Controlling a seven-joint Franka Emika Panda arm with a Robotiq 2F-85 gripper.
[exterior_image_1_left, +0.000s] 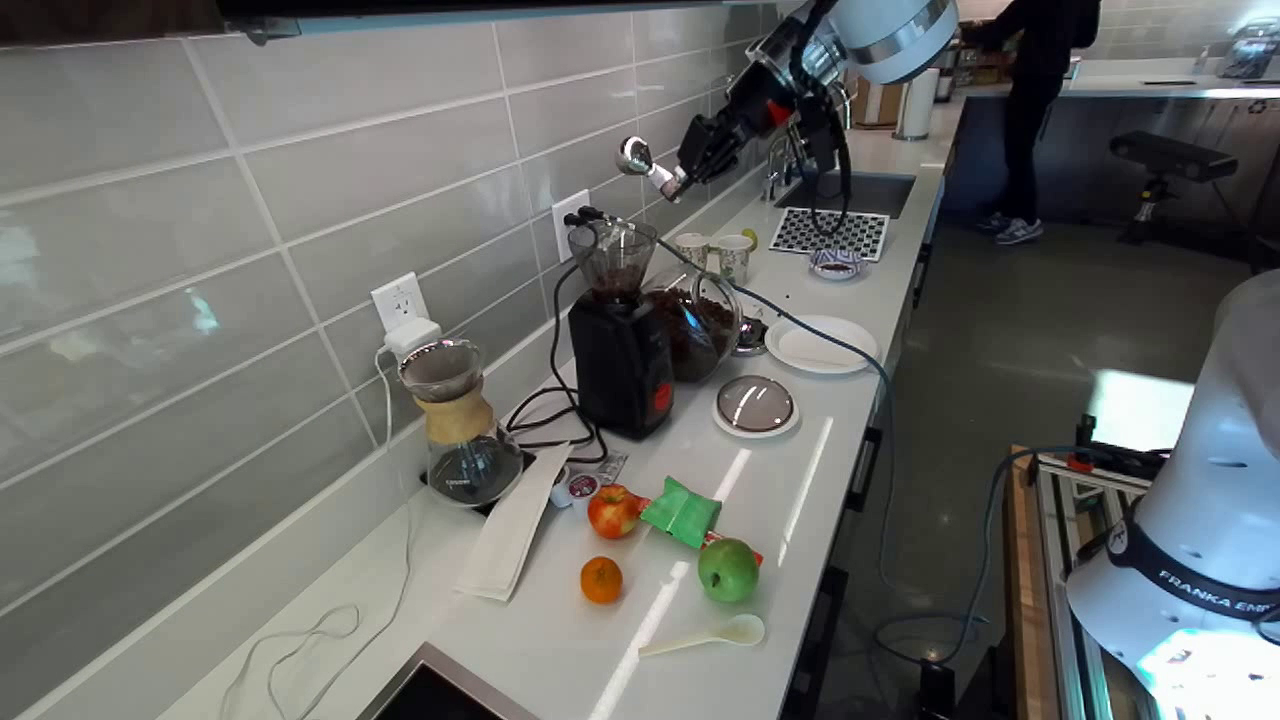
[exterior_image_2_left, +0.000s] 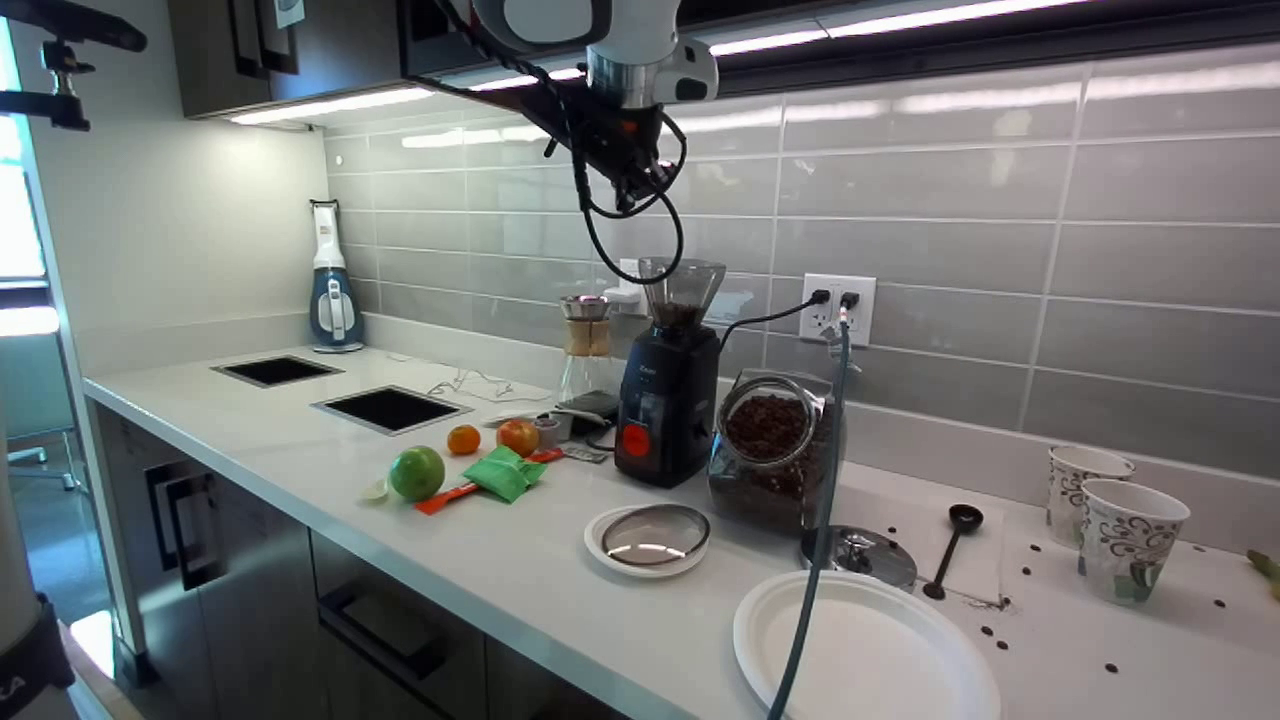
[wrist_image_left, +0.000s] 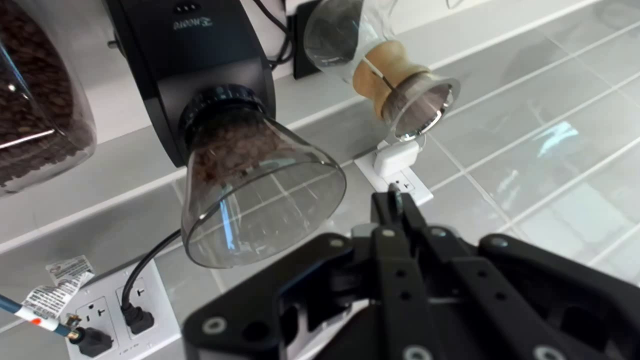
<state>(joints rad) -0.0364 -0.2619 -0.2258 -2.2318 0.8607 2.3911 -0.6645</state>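
Note:
My gripper (exterior_image_1_left: 682, 182) is high over the counter, close to the tiled wall, shut on a small metal scoop (exterior_image_1_left: 633, 156) with a round shiny bowl. In the wrist view the gripper (wrist_image_left: 397, 206) pinches the scoop's thin handle (wrist_image_left: 396, 196) between its fingertips; the bowl is not visible there. Left of the fingertips in that view is the clear hopper (wrist_image_left: 265, 215) of a black coffee grinder (wrist_image_left: 195, 60), with brown beans low inside it. In an exterior view the gripper (exterior_image_2_left: 630, 200) hangs above the hopper (exterior_image_2_left: 683, 290), its fingertips hard to make out.
A glass jar of beans (exterior_image_2_left: 775, 490) lies tilted beside the grinder. A glass coffee maker (exterior_image_1_left: 462, 420) stands near the wall. Fruit, including a green apple (exterior_image_1_left: 728, 570), a green packet (exterior_image_1_left: 682, 512), a strainer (exterior_image_1_left: 756, 404) and a white plate (exterior_image_1_left: 822, 345) lie about. A blue cable (exterior_image_1_left: 800, 322) crosses the counter.

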